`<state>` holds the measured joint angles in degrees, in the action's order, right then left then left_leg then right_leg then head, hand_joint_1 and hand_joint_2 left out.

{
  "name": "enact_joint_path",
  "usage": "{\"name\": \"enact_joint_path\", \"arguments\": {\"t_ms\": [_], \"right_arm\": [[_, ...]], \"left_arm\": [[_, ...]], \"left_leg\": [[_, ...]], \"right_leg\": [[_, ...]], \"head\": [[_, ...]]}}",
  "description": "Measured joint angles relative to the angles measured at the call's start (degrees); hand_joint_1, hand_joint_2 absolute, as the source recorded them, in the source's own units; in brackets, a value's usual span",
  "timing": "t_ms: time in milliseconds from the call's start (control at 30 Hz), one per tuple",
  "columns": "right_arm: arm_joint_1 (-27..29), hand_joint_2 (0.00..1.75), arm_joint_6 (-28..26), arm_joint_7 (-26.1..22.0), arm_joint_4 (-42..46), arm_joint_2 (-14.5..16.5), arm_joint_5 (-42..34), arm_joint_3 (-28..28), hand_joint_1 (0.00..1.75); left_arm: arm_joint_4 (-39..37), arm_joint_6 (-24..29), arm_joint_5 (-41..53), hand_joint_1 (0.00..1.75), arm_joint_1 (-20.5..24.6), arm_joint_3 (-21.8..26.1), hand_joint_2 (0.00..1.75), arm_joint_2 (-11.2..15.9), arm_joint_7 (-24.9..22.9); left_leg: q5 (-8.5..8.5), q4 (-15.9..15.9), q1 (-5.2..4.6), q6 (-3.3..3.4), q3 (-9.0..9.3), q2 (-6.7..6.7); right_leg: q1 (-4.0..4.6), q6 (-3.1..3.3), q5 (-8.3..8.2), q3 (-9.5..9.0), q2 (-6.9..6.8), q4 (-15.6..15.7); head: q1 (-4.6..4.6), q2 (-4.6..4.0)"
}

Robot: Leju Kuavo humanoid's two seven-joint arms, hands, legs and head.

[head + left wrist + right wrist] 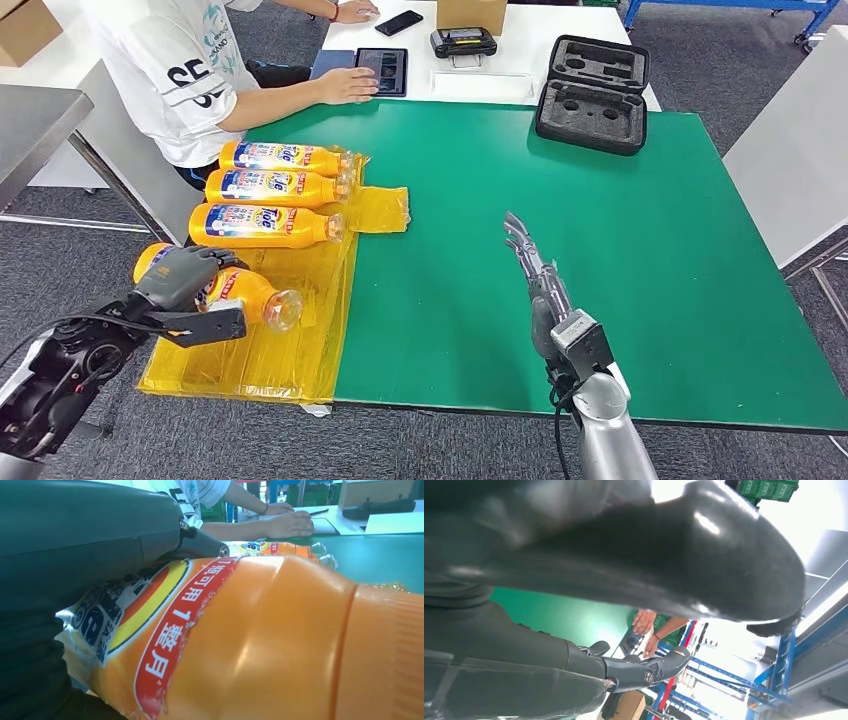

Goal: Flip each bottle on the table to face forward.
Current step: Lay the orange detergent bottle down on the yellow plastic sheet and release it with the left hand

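Note:
Several orange bottles with blue-and-white labels lie on their sides on a yellow plastic sheet (300, 340) at the table's left. Three of them (265, 187) lie in a row at the far end with labels facing up. My left hand (180, 278) grips the nearest bottle (250, 292) around its body; its cap end points right. Up close in the left wrist view, that nearest bottle (260, 640) shows a red band with white characters under my left hand (75, 545). My right hand (535, 275) hovers over the green mat with fingers stretched out, holding nothing.
A person in a white shirt (190, 70) sits at the far left, a hand (348, 85) beside a tablet (383, 70). A black foam case (592, 92) lies at the far edge of the green mat (620, 250). A white table beyond holds a phone and a device.

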<state>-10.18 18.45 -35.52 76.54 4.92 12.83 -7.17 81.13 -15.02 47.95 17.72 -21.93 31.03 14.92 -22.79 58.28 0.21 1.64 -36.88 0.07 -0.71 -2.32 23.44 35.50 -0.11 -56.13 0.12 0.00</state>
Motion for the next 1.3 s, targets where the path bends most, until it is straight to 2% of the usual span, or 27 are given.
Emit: {"name": "enact_joint_path", "arguments": {"t_ms": [233, 333, 433, 533, 633, 767, 1067, 1300], "right_arm": [[0.46, 0.00, -0.27, -0.03, 0.27, -0.04, 0.15, 0.18, 0.00], [1.66, 0.00, -0.64, -0.38, 0.99, -0.10, 0.33, 0.54, 0.00], [3.04, 0.00, -0.73, -0.91, 1.69, -0.10, 0.52, 0.99, 0.00], [3.35, 0.00, -0.78, -0.89, 1.78, 0.01, 0.76, 1.38, 0.00], [3.33, 0.00, -0.90, -0.61, 1.78, 0.26, 1.09, 1.44, 0.00], [3.35, 0.00, -1.18, -0.34, 1.78, 0.58, 1.29, 1.45, 0.00], [3.39, 0.00, -1.55, 0.00, 1.34, 0.87, 1.74, 1.49, 0.00], [3.35, 0.00, -1.80, -0.32, 0.03, 0.90, 1.69, 1.49, 0.00]], "left_arm": [[0.10, 2.81, 2.83, 1.75, -1.49, -2.08, 1.75, 0.95, -1.48], [-0.98, 3.54, 2.95, 1.75, -1.34, -3.64, 1.75, 0.32, -1.35], [-4.71, 6.17, 3.78, 1.75, -0.55, -5.04, 1.75, -3.04, -2.10], [-10.39, 9.00, 6.93, 1.75, 0.93, -6.63, 1.75, -8.45, -4.11], [-16.49, 9.45, 9.16, 1.75, 3.58, -7.92, 1.75, -13.08, -5.06], [-23.34, 9.44, 10.44, 1.75, 7.49, -8.90, 1.75, -17.39, -5.42], [-33.94, 9.23, 11.76, 1.75, 13.33, -9.91, 1.75, -21.97, -5.05], [-40.61, 6.56, 13.75, 1.75, 18.17, -11.36, 1.75, -23.26, -4.05]], "left_leg": [[0.00, 0.00, 0.00, 0.00, 0.00, 0.00], [0.00, 0.00, -0.01, 0.00, -0.03, -0.06], [-0.02, 0.00, -0.06, 0.00, -0.04, -0.12], [-0.01, 0.00, -0.10, 0.01, -0.05, -0.18], [0.01, 0.01, -0.12, 0.02, -0.04, -0.24], [0.02, 0.00, -0.11, 0.03, 0.03, -0.27], [0.07, 0.00, -0.08, 0.03, 0.15, -0.30], [0.11, 0.00, -0.09, 0.03, 0.28, -0.31]], "right_leg": [[0.01, 0.00, 0.00, 0.06, 0.00, 0.00], [-0.01, 0.03, 0.04, 0.10, -0.05, 0.01], [-0.06, 0.03, 0.05, 0.08, -0.06, 0.02], [-0.10, 0.01, 0.02, 0.07, -0.06, 0.02], [-0.11, 0.00, 0.00, 0.03, -0.10, 0.02], [-0.09, 0.00, 0.00, -0.09, -0.20, 0.02], [-0.08, 0.02, 0.01, -0.24, -0.25, 0.00], [-0.08, 0.03, -0.01, -0.39, -0.25, 0.00]], "head": [[-0.01, 0.00], [-0.01, 0.00], [-0.01, 0.00], [0.00, 0.00], [0.00, 0.00], [-0.02, 0.00], [-0.02, 0.00], [-0.02, 0.00]]}}
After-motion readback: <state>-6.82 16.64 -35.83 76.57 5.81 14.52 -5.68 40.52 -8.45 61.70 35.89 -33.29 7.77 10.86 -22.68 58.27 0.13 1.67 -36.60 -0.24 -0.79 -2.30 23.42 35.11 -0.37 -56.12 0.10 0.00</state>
